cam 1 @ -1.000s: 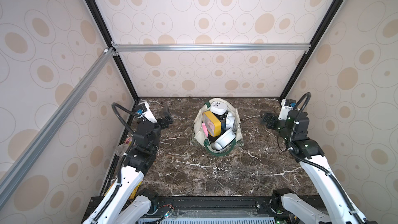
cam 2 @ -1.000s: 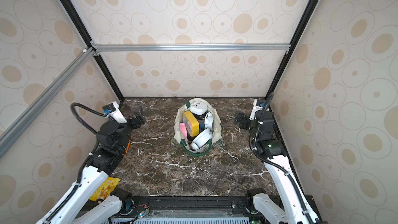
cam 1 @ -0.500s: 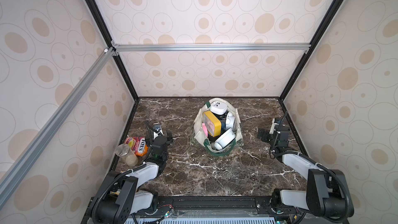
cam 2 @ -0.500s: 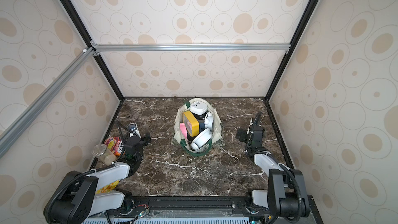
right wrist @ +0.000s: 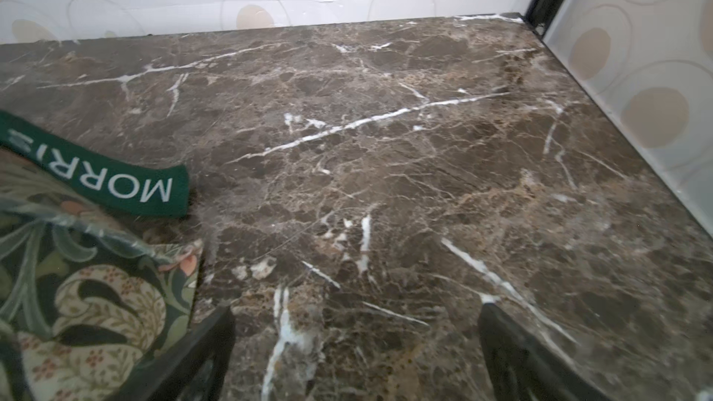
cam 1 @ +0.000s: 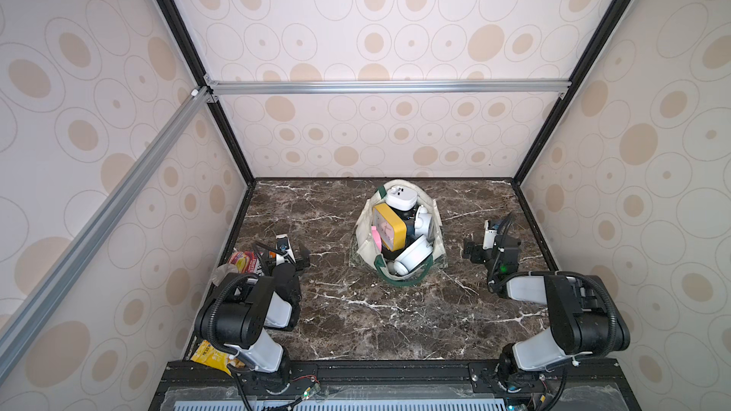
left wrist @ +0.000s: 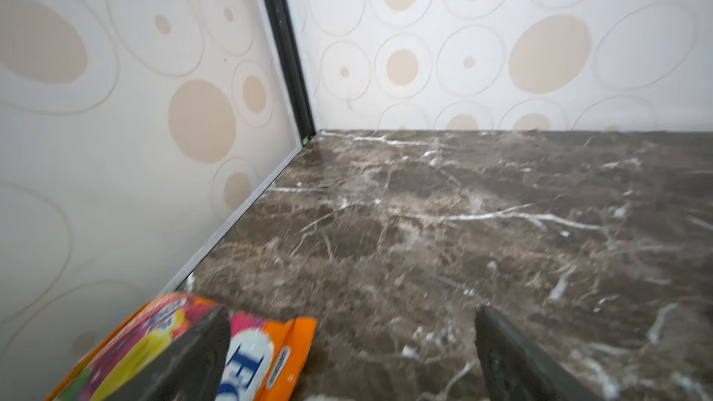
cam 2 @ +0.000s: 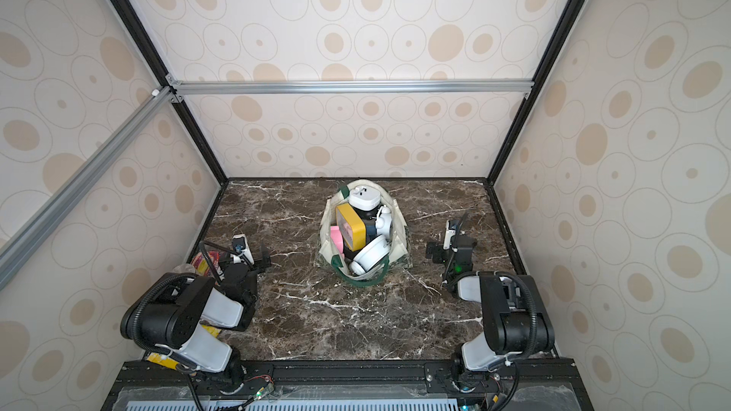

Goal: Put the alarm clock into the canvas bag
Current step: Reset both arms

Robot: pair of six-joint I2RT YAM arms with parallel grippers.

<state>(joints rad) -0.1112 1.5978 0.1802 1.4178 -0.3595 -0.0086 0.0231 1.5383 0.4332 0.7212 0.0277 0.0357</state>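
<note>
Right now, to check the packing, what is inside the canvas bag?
The canvas bag holds a yellow clock, a pink item, a white square clock, a white bell clock and a round white clock. Anything beneath them is covered.

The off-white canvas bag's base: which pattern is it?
Dark green leafy floral print on the canvas bag base; clearest in the right wrist view.

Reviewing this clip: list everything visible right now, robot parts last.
canvas bag: one, off-white with green handles, table centre
yellow alarm clock: one, yellow, in the bag
white clocks: about three, white, in the bag
pink item: one, pink, in the bag
snack packet: one, red-orange, table's left edge
yellow packet: one, yellow, at the near-left corner
table: one, brown marble, underneath everything
left claw: one, black, open, empty
right claw: one, black, open, empty
</note>
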